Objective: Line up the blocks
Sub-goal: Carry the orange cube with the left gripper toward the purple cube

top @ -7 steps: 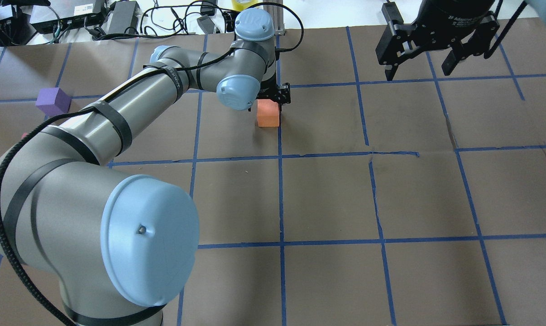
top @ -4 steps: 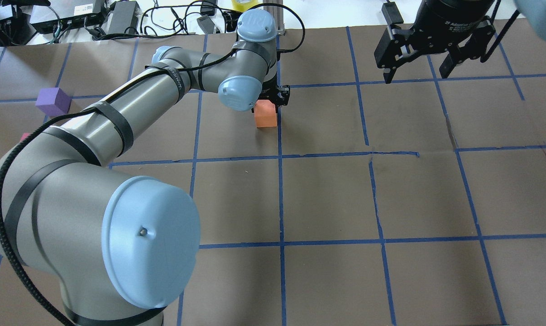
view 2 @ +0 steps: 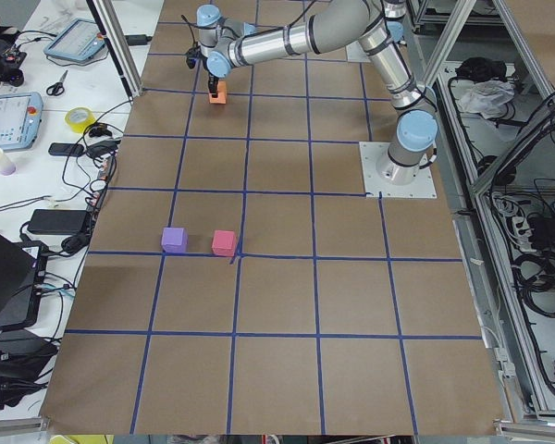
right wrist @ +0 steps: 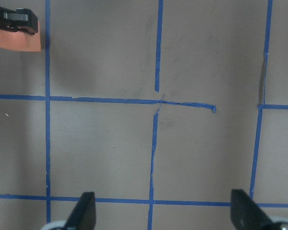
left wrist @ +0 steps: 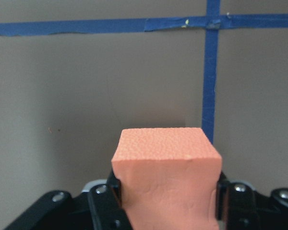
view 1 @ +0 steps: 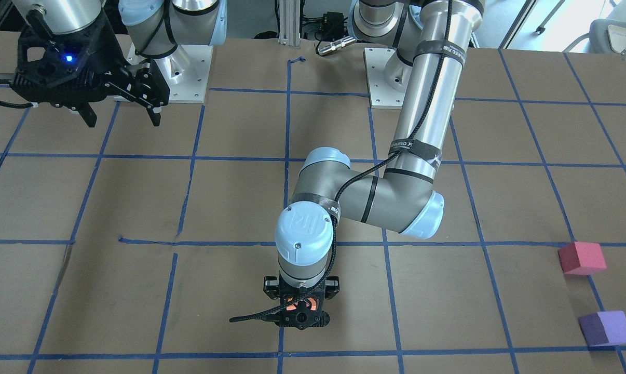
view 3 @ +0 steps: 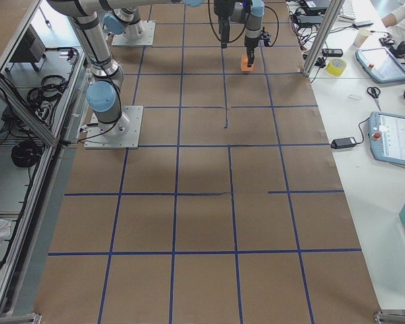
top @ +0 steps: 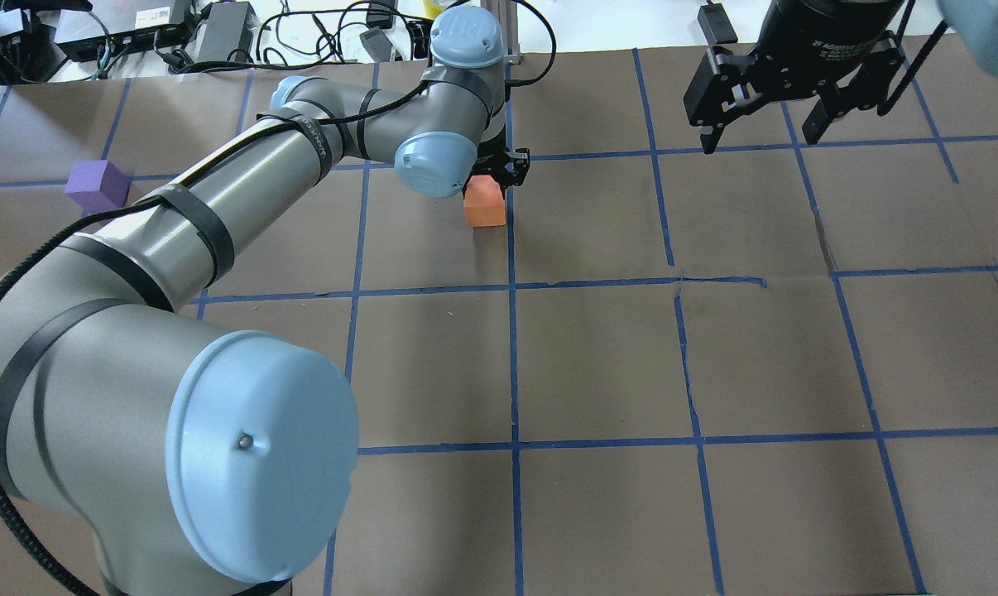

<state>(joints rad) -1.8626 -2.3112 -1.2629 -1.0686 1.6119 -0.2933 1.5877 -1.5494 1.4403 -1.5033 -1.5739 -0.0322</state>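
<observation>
pinkish-red block (view 1: 581, 258): hidden behind left arm (top: 218, 190) in overhead view | orange block (left wrist: 165, 177): base cut by left wrist view's edge, mostly covered by left gripper (view 1: 298, 311) from the front | right gripper (right wrist: 163, 194): only finger ends show in wrist view

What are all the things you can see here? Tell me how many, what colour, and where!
orange block: one, orange, gripped in the left hand, beside the middle tape line.
pinkish-red block: one, pinkish-red, on the table at the robot's far left.
purple block: one, purple, next to the pinkish-red block but not touching it.
table: one, brown with a blue tape grid.
tape roll: one, yellow, on the white bench beside the table.
left hand: one, black, shut on the orange block.
right hand: one, black, open and empty, above the table on the robot's right.
</observation>
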